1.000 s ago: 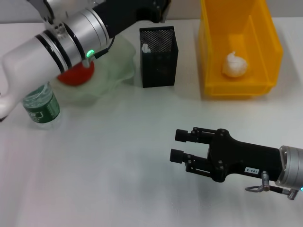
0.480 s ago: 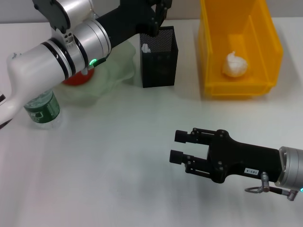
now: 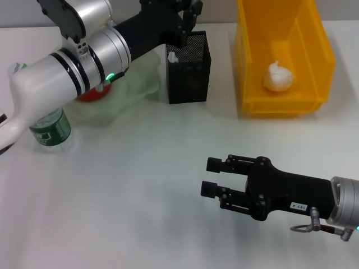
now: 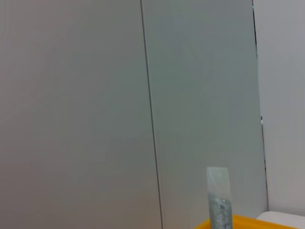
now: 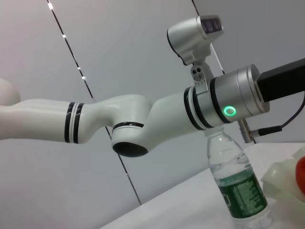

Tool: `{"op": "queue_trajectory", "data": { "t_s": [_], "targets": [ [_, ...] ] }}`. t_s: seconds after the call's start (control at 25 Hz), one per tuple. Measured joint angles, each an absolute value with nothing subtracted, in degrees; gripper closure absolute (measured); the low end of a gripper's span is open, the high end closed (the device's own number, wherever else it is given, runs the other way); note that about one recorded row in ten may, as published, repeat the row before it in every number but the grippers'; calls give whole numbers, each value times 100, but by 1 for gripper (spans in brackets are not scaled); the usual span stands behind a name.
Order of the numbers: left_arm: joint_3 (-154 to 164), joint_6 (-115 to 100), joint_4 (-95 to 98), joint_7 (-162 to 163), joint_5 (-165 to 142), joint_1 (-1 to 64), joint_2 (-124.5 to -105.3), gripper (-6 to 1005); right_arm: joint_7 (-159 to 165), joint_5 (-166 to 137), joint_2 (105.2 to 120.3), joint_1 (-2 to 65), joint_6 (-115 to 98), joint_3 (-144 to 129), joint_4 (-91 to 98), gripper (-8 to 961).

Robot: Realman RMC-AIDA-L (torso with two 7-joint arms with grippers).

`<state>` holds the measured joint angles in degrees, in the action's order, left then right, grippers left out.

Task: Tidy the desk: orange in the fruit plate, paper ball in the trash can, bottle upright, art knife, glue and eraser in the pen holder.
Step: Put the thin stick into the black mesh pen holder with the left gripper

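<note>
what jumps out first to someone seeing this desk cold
The bright yellow trash can at the far right, with the white paper ball lying inside. Next, the left end effector poised over the black pen holder, and the right end effector hovering open above bare desk.

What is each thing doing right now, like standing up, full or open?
bottle: standing upright.
orange: in the fruit plate.
paper ball: in the trash can.
pen holder: upright, something white inside.
left pincer: above the pen holder.
right pincer: open, empty, over the desk.
</note>
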<state>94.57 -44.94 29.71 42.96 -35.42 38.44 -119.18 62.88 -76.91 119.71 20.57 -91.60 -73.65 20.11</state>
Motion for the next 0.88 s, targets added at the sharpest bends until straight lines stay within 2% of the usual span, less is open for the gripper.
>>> {"op": "queue_trajectory", "data": {
  "t_s": [0.56,0.88],
  "targets": [
    [9536,-4405,2970,4290,-3541,3850,-11918,803,6293,-7695,11971,2050,-9224,-7365,2004,268],
    [9533,-4542,3125,4303,-3548,3719,-11913,696,6293,-7700,11971,2038,-9235,-7364,2005,263]
  ]
}}
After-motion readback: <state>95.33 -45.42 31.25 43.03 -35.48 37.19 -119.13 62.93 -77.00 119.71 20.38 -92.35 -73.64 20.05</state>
